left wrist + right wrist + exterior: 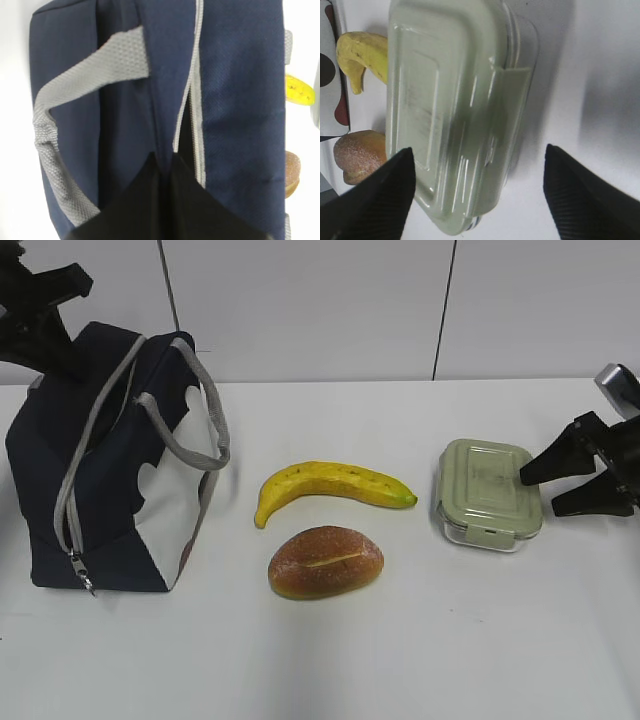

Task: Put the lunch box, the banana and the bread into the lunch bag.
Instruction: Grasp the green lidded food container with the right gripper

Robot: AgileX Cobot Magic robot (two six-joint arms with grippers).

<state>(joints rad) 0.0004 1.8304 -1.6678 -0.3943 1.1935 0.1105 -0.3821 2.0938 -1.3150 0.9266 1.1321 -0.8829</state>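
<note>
The soft navy-blue fabric lunch bag [110, 460] is sitting under the clenched left pincer [165, 200], which appears to be pinching its top. The sage-lidded glass lunch box [455, 115] is lying between the right pincer's [477, 195] released jaws; centring before squeezing seems wise. The yellow banana [330, 485] and glossy bread roll [325, 562] are waiting beyond.

cloth, plastic, glass and crust on a smooth white table [420, 640]

the lunch bag [110, 490] is matt navy woven fabric with coarse grey webbing handles [75, 85]; the lunch box [488, 495] has a glossy sage plastic lid over clear glass; the bread [325, 561] is shiny brown; the banana [330, 485] is smooth and speckled.
</note>
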